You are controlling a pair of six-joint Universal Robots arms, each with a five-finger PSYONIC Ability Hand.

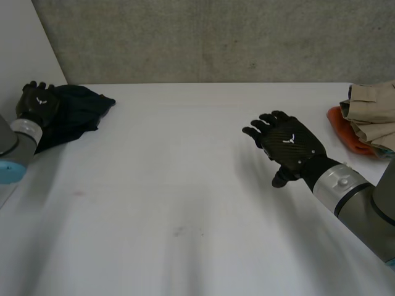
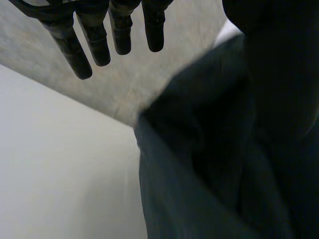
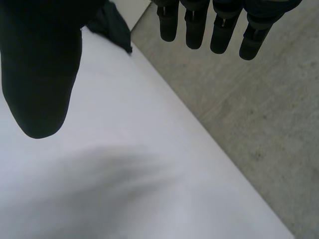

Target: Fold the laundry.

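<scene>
White table (image 1: pixel 185 203) carrying dark garment (image 1: pixel 80 111), bunching at far-left corner; left hand (image 1: pixel 38 102) hovering at it, fingers straight, clasping nothing; right hand (image 1: pixel 289 145) hovering mid-table, fingers spread, empty; probably best pinching garment's edge, dragging centreward.

so it's a plain white table (image 1: pixel 185 185), dark navy cloth (image 1: pixel 77 111) at 10 o'clock, tan cloth (image 1: pixel 373 111) and orange cloth (image 1: pixel 345 131) at 2 o'clock, speckled grey wall (image 1: pixel 216 37) at 12.

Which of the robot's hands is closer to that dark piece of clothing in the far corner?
Left. The left hand is right at the dark garment, over its edge. The right hand is open above the table, well across from the garment.
</scene>
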